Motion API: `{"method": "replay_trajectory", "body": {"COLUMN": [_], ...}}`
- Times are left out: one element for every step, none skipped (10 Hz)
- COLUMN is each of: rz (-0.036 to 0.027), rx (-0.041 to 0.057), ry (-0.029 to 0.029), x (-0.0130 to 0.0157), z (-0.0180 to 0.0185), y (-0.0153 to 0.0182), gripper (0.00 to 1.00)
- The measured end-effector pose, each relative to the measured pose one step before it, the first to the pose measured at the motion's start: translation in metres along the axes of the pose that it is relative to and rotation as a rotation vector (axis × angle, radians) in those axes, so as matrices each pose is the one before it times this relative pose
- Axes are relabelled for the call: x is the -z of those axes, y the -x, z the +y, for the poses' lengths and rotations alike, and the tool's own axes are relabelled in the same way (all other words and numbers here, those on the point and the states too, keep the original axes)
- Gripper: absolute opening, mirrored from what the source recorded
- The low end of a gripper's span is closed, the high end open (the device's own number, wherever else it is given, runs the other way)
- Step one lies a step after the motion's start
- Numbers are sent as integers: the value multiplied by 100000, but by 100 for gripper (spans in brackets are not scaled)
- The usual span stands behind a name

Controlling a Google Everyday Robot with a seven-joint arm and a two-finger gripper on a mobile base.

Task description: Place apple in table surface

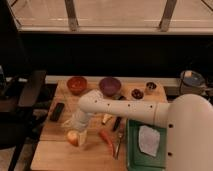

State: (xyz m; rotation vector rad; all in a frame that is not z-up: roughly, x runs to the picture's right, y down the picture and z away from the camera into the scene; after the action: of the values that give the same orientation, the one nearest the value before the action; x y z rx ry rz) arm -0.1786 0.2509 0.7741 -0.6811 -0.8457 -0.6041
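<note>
1. Far left: a black chair (27, 97) stands beside the left edge of the table surface (55, 156), a light wooden top of wide planks.

2. Left portion of the table: a small black rectangular object (57, 111) lies flat near the left edge.

3. Front left: the apple (72, 137) is on the table surface, in front of the black object and well apart from the bowls.

4. The gripper (80, 136) is positioned directly over the apple, pointing down. It is open, not clenched on the apple.

5. The white arm (125, 110) extends from the large white body at the right edge, crosses the middle of the table and bends down to the gripper.

6. Rear of the table: an orange bowl (76, 85) sits behind the arm, and a purple bowl (109, 86) sits just to its right.

7. Centre front: a carrot (107, 141) lies at an angle to the right of the apple, and a metal utensil (119, 144) lies between it and the tray.

8. Rear right: a small dark round item (137, 93) and a small cup (150, 86) stand near each other.

9. Front right: a green tray (131, 150) holds a white cloth (148, 140).
</note>
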Motion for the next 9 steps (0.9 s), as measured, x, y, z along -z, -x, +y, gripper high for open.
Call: {"method": "replay_trajectory", "body": {"rz": [-179, 122, 497, 1547, 1460, 780, 381, 861, 679], "rx": [-848, -889, -756, -820, -807, -944, -159, 545, 726], "ry": [1620, 1051, 210, -350, -1161, -2566, -2466, -4255, -2943], "x": [-518, -140, 210, 730, 1203, 1771, 1726, 3205, 2350], "z": [192, 153, 276, 379, 454, 311, 98, -94, -215], "y": [-210, -148, -216, -361, -391, -270, -89, 223, 286], "gripper": [61, 49, 40, 30, 20, 9, 3, 0, 0]}}
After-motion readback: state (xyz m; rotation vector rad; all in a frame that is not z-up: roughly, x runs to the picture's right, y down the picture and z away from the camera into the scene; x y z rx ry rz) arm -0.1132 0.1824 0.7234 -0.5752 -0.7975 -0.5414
